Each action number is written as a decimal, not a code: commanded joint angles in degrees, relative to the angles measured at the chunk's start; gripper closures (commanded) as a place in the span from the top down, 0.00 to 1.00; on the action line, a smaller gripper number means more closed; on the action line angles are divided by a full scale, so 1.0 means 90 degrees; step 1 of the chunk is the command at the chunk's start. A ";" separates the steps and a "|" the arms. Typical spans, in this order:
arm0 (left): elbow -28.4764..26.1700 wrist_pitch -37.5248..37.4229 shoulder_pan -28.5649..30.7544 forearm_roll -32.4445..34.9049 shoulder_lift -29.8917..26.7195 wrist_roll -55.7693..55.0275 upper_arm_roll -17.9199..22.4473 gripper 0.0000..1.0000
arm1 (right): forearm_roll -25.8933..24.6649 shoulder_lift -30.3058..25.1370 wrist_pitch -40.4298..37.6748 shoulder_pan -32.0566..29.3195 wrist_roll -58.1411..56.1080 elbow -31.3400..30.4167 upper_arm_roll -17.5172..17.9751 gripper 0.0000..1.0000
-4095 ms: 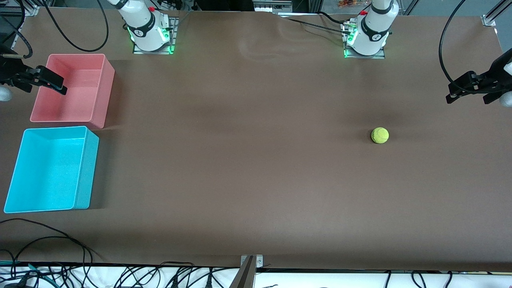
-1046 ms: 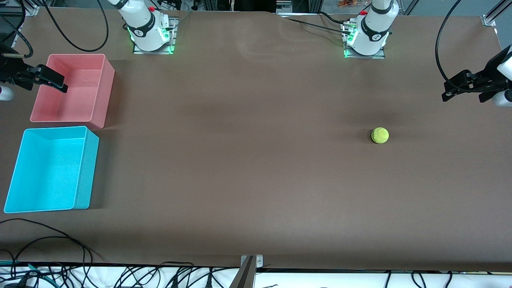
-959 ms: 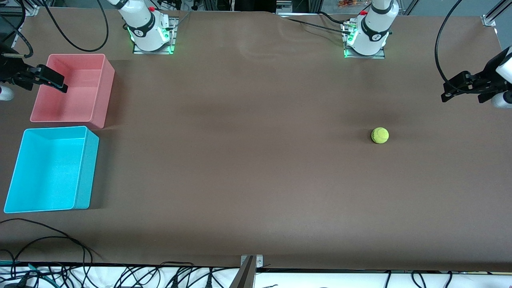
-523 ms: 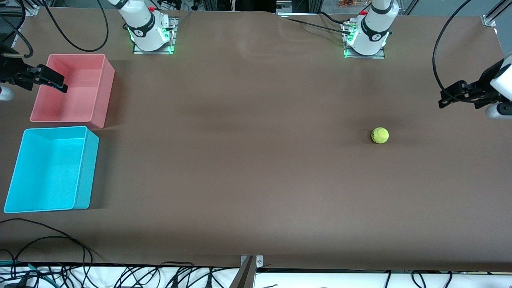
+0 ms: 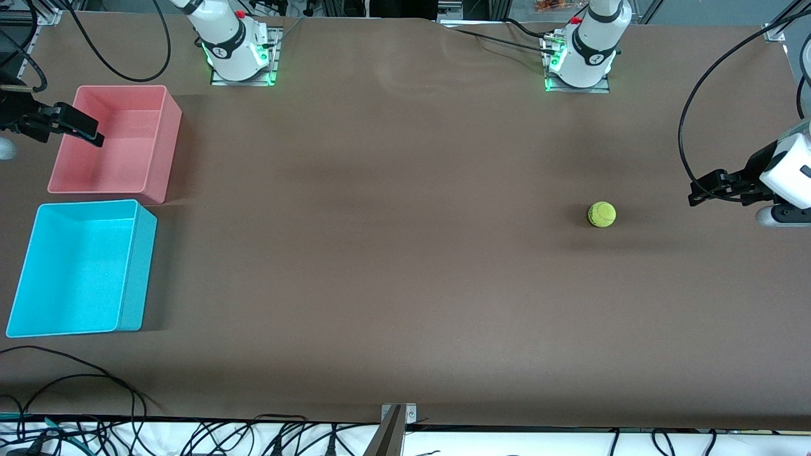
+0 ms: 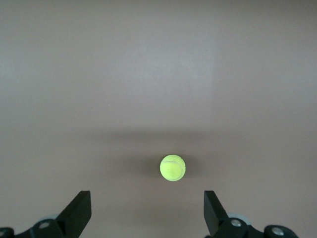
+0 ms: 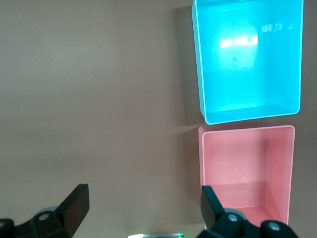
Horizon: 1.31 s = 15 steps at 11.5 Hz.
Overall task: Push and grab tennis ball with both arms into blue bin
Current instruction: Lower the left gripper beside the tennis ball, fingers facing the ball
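Observation:
The tennis ball (image 5: pixel 602 214) lies on the brown table toward the left arm's end; it also shows in the left wrist view (image 6: pixel 173 167). My left gripper (image 5: pixel 695 194) is open and empty, up in the air over the table's end, apart from the ball; in its own view (image 6: pixel 146 212) the ball sits just ahead of the wide-open jaws. The blue bin (image 5: pixel 130 266) stands at the right arm's end, nearer the front camera than the pink bin, and shows in the right wrist view (image 7: pixel 198 74). My right gripper (image 5: pixel 92 135) is open and empty over the pink bin's edge (image 7: pixel 144 208).
The pink bin (image 5: pixel 166 126) stands next to the blue bin, closer to the arm bases; it shows in the right wrist view (image 7: pixel 203 158). Both arm bases (image 5: pixel 237 54) (image 5: pixel 580 60) stand along the table's back edge. Cables hang off the front edge (image 5: pixel 76 380).
My left gripper has come down and toward the front camera, now about level with the ball. My right gripper has shifted slightly. The ball has not moved.

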 commanded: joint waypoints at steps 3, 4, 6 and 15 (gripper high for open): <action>-0.1389 0.1196 0.0077 0.0072 -0.0337 0.0160 -0.0054 1.00 | 0.0143 0.0028 -0.0141 -0.0045 -0.0002 0.0113 -0.0009 1.00; -0.1566 0.1354 0.0087 0.0072 -0.0347 0.0199 -0.0054 1.00 | 0.0143 0.0028 -0.0160 -0.0045 -0.0002 0.0113 -0.0009 1.00; -0.1858 0.1694 0.0077 0.0072 -0.0289 0.0190 -0.0054 1.00 | 0.0143 0.0028 -0.0161 -0.0045 -0.0002 0.0113 -0.0019 1.00; -0.3129 0.2957 0.0018 0.0150 -0.0025 0.0374 -0.0064 0.14 | 0.0163 0.0037 -0.0170 -0.0045 0.0008 0.0113 -0.0019 1.00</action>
